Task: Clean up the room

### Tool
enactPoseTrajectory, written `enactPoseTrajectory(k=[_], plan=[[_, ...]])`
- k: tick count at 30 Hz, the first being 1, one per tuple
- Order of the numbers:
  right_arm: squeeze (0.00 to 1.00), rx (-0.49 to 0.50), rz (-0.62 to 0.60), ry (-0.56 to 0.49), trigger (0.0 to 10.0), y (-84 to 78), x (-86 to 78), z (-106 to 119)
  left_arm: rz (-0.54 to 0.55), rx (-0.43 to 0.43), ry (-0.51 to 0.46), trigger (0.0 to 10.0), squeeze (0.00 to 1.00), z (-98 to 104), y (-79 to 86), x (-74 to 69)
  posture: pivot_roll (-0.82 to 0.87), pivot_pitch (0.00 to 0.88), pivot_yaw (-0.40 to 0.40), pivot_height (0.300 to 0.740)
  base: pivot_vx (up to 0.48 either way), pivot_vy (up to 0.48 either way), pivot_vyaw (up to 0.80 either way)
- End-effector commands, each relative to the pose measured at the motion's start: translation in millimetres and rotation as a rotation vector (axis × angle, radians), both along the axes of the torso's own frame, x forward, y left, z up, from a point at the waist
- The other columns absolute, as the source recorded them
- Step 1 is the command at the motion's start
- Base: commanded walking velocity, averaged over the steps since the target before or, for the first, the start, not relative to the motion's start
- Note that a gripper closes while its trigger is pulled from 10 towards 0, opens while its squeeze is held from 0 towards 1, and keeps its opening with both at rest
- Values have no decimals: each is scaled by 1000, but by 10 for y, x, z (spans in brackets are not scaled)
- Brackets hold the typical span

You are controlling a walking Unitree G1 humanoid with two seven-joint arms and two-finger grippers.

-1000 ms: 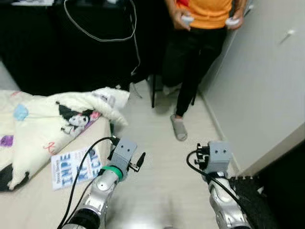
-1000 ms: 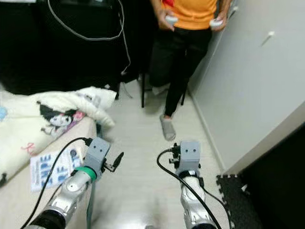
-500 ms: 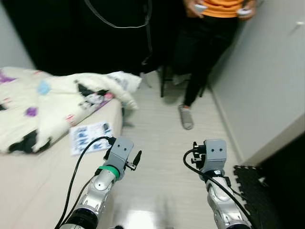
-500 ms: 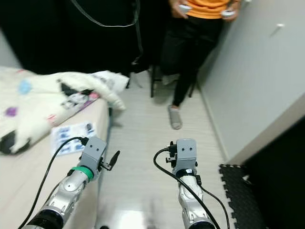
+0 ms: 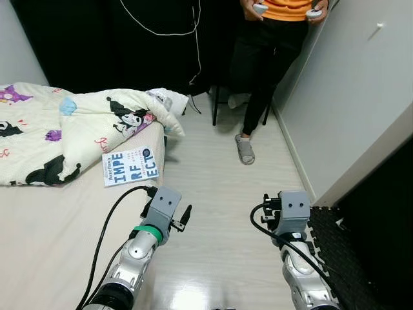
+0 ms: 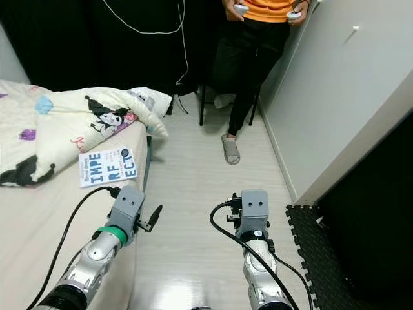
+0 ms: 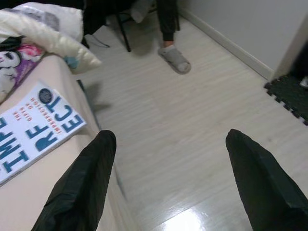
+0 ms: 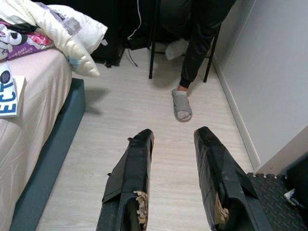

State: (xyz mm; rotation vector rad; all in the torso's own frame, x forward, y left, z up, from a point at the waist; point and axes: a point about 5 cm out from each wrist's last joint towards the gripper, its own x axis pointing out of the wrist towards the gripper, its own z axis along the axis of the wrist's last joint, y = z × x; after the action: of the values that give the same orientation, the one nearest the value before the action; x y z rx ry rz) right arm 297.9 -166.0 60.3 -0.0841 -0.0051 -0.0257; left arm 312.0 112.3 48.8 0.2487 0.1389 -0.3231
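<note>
The bed (image 5: 45, 226) is taking up the robot's left side, its bare sheet running up to a cartoon-print quilt (image 5: 71, 123) that is lying bunched across the far half, one corner drooping over the bed edge. A pale wood floor (image 5: 213, 194) is stretching ahead between the bed and a grey wall (image 5: 348, 84). At the far end of it a person (image 5: 271, 58) in an orange top and black trousers is standing with a white controller in each hand and a grey slipper (image 5: 245, 150) on the forward foot. A dark foam mat (image 6: 316, 252) is lying at the foot of the wall on the right.

A book (image 5: 131, 166) with big blue letters is lying flat on the sheet, just beside the quilt's edge and near the bed edge.

The left gripper (image 7: 168, 183) is hanging over the bed edge, nearer the robot than the book, its fingers (image 7: 82, 187) spread wide apart with nothing between them. The right gripper (image 8: 173, 178) is hanging over the floor, fingers (image 8: 130, 178) a narrow gap apart and empty. The right wrist view is showing frayed padding on their inner faces and the bed's blue-grey base (image 8: 53, 154), the padding not visible from the head.
</note>
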Motion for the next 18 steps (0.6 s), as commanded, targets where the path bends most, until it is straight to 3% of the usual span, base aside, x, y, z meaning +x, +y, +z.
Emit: enactPoseTrajectory(k=[1,18], plan=[[0,2,-15,10,10000,-56,-15,-23,-10,11,18,10000,0,-38,-23,-23,-126,77,-3,720,0,0,0],[0,1,-18,8,10000,-67,-7,-20,-20,25,9,10000,0,-26,-22,-14,-128,70,-1,720,0,0,0]])
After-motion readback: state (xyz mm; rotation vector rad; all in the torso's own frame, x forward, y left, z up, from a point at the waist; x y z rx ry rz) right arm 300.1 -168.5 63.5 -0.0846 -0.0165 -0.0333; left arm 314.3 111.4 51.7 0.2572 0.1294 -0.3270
